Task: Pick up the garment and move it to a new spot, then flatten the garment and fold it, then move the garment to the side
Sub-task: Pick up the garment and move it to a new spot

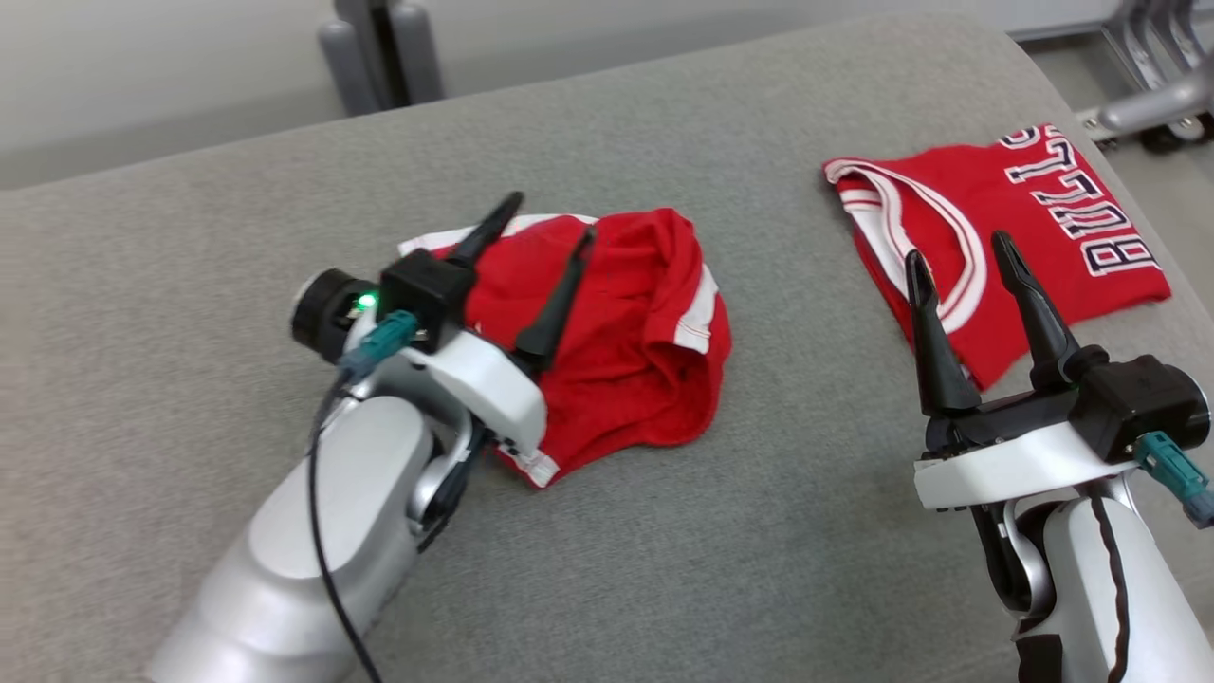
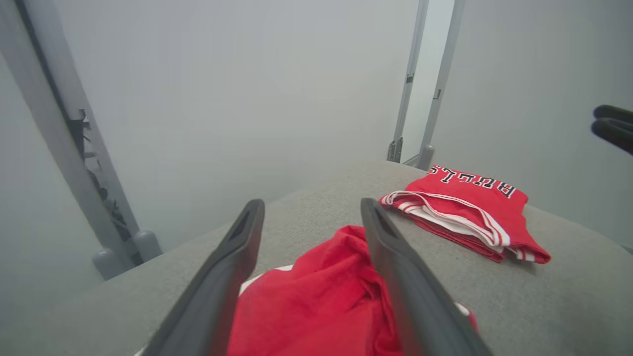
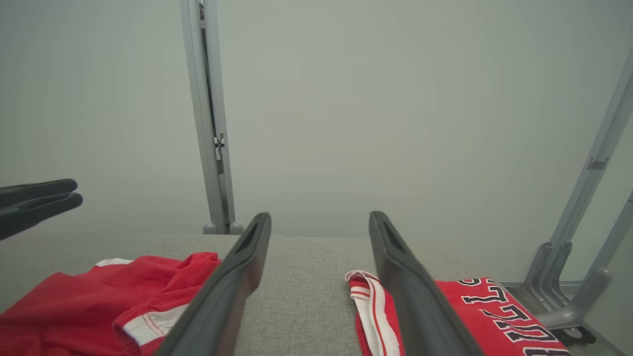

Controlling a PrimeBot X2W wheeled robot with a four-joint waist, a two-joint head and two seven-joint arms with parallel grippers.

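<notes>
A crumpled red garment with white trim lies in a heap on the middle of the grey fabric table. My left gripper hovers just over its left part, fingers spread and holding nothing. In the left wrist view the left gripper is open with the garment below and between its fingers. My right gripper is open at the lower right, apart from the heap. The right wrist view shows the right gripper open over bare table, with the garment to its left.
A folded red jersey with white-edged dark "BULLS" lettering lies near the table's far right edge, just beyond my right gripper; it is also in the left wrist view and the right wrist view. Grey metal frame legs stand behind the table.
</notes>
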